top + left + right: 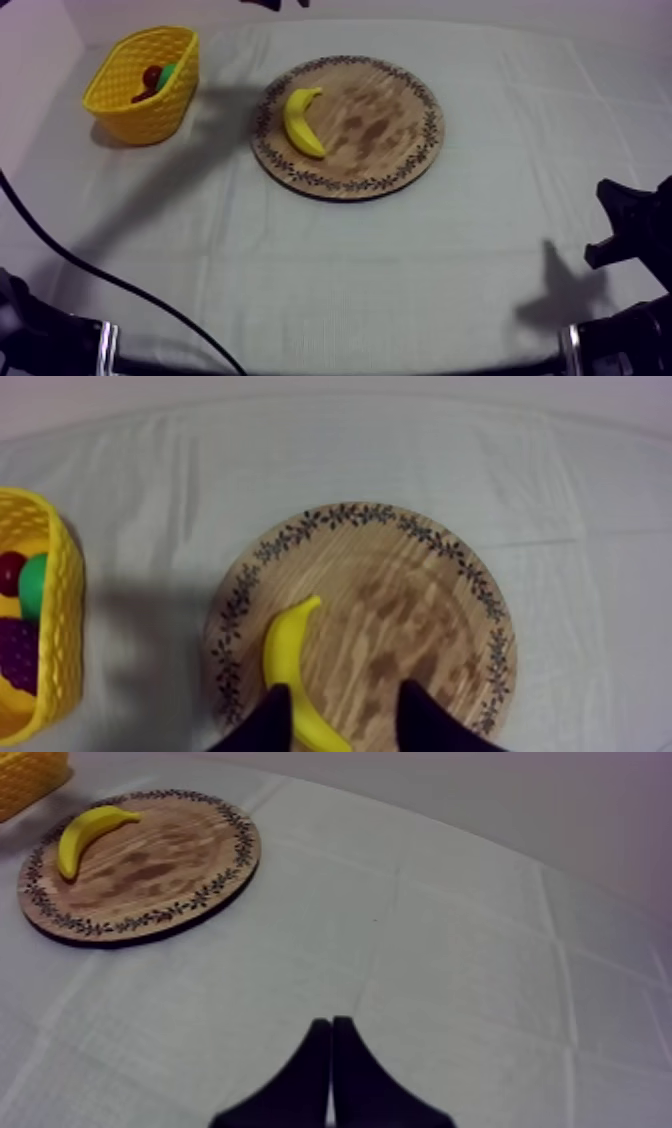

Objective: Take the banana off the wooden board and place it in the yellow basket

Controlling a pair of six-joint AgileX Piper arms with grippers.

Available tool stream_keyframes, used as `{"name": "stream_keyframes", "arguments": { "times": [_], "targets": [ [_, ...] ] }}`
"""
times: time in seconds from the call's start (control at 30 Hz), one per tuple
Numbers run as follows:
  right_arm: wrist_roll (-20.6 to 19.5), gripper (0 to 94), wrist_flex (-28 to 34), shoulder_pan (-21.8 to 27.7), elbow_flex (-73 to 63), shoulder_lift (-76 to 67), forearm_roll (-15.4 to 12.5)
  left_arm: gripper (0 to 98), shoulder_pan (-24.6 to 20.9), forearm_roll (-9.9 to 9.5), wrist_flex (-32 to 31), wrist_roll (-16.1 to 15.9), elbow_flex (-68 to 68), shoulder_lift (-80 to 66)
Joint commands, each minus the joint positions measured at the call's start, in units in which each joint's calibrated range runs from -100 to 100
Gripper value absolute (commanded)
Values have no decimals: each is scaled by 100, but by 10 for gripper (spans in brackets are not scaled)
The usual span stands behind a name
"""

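The curved yellow toy banana (303, 122) lay on the left half of the round wooden board (395, 135) with a patterned rim, near the centre of the top view. Its long axis ran roughly up and down the frame. The thin tip pointed to the upper right, and its back bowed left toward the woven yellow basket (160, 110) at the upper left. The basket stood apart from the board on the cloth-covered counter (350, 280), with only bare cloth between them. In it lay a small red fruit (150, 77), a green fruit (167, 72) touching it, and, seen from the left wrist, something purple (15, 656) whose kind I could not tell. The left gripper (342, 691) hung over the board with its black fingers (268, 726) partly open. The end of the banana opposite its thin tip lay well below them, and they were not closed on it. The right gripper (330, 1042) sat at the lower right of the top view, well away from the board. Its fingers were pressed together into a narrow wedge with nothing in them.
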Motion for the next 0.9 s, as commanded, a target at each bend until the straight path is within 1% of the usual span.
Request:
{"name": "stream_keyframes", "arguments": {
  "times": [0.0, 0.13, 0.3, 0.5, 0.67, 0.87],
  "targets": [
    [0, 3, 0, 0, -3, 0, 0, 615, -27, 4, -26, -46, -12, 5],
    [0, 3, 0, 0, -3, 0, 0, 693, -88, 50, -57, -47, -18, 11],
    [0, 3, 0, 0, -3, 0, 0, 745, -112, 111, -41, -66, 65, -7],
    [0, 3, 0, 0, -3, 0, 0, 758, -75, 146, 11, -51, 340, -15],
    [0, 3, 0, 0, -3, 0, 0, 764, -55, 199, 18, 49, 675, 121],
    [0, 3, 0, 0, -3, 0, 0, 775, -66, 330, 8, 192, 972, 505]
  ]
}}
